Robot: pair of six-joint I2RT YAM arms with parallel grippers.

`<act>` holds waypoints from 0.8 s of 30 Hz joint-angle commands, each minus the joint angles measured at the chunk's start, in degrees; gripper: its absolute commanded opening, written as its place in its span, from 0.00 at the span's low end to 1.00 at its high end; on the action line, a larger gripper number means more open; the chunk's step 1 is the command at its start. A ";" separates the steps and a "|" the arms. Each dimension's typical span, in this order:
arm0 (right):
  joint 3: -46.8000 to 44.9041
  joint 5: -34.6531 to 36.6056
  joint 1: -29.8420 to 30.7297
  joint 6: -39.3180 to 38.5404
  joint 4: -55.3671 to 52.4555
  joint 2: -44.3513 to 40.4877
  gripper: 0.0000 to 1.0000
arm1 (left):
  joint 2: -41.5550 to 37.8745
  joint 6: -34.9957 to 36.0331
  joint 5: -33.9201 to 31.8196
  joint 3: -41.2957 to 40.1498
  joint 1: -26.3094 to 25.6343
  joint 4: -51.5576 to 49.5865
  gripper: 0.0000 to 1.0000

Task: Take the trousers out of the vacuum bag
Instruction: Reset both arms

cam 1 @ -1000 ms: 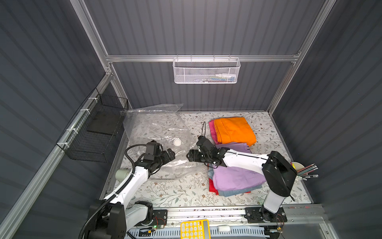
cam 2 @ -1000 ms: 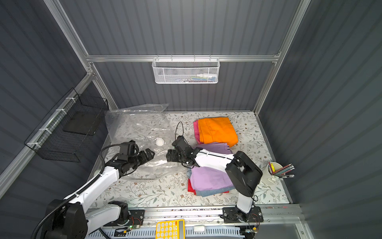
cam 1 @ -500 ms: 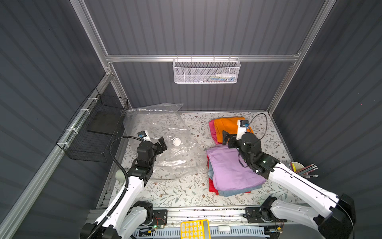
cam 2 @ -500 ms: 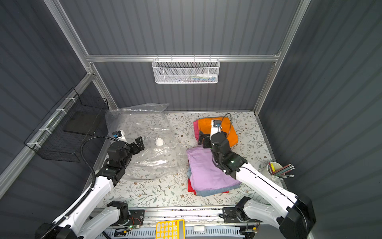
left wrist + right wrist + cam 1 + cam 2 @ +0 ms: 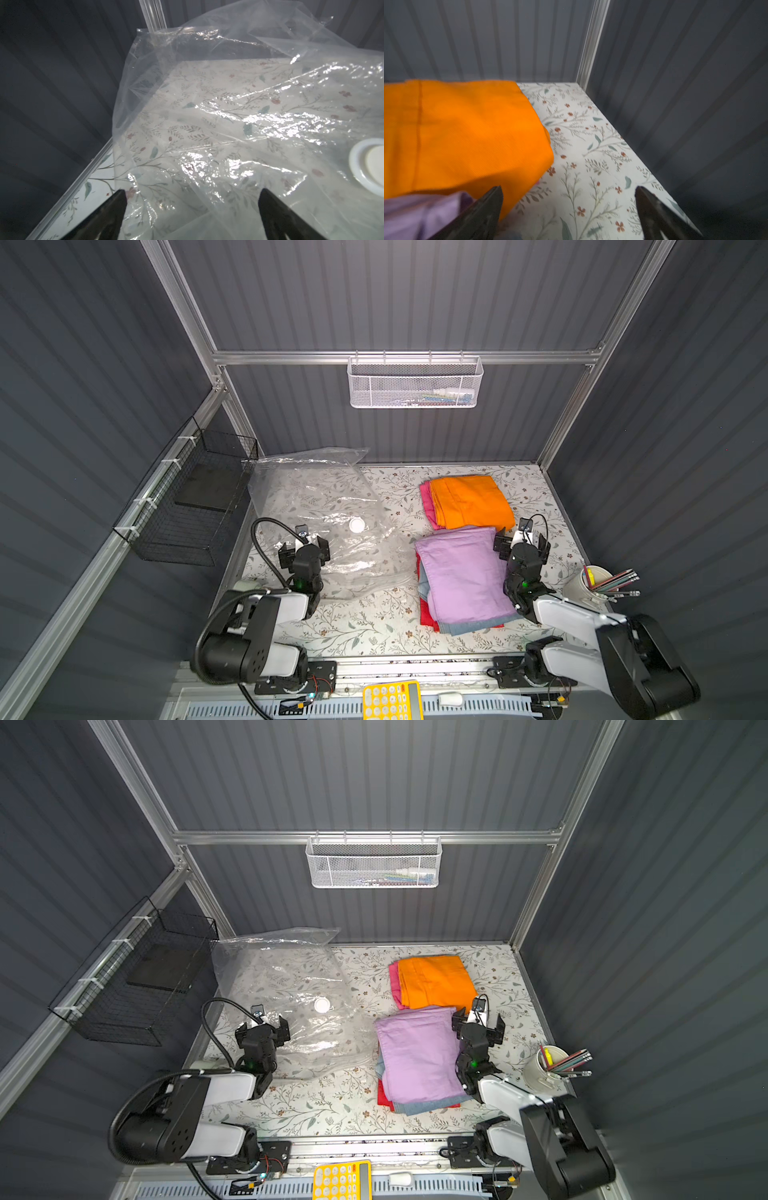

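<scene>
1. A black basket (image 5: 187, 506) hangs on the left wall. Only the top views show it.
2. The bag (image 5: 316, 497) lies flat on the left half of the surface (image 5: 374, 622), with its far edge curled up against the back wall. The floral print shows through the plastic. The left wrist view shows the crinkles (image 5: 207, 116) and the white cap (image 5: 372, 166) close up. In a top view the cap (image 5: 322, 1005) is only a small disc.
3. The left end effector (image 5: 304, 546) is over the bag's near left part, spread wide and empty. The wrist view (image 5: 192, 193) puts its fingertips low over the plastic, but I cannot tell whether they touch it.
4. The trousers lie outside the bag, in two stacks on the right half of the surface.
   - Far stack: orange (image 5: 469, 499) on pink (image 5: 426, 502).
   - Near stack: lilac (image 5: 461, 572) on denim (image 5: 469, 628) on red (image 5: 424, 614).
   - The right wrist view shows mainly orange (image 5: 467, 135) and a corner of lilac (image 5: 415, 216). Only the top views show all five.
5. The right end effector (image 5: 521, 542) is just beside the far right corner of the lilac pair, spread and empty. Its wrist view (image 5: 568, 189) shows bare surface between the fingertips.
6. A cup (image 5: 588, 587) of pencils stands at the right edge, and only the top views show it.
</scene>
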 commanded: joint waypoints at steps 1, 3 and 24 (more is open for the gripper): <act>-2.57 -11.89 -4.54 0.19 20.58 6.82 0.99 | 2.05 -1.82 5.26 -0.47 3.61 9.00 1.00; -3.00 -16.66 -6.22 0.33 26.41 12.03 0.99 | 5.05 -2.26 7.32 0.92 5.06 9.53 1.00; 1.45 -17.91 -9.10 3.79 17.24 12.95 0.99 | 14.61 -2.24 7.51 11.08 5.73 0.33 1.00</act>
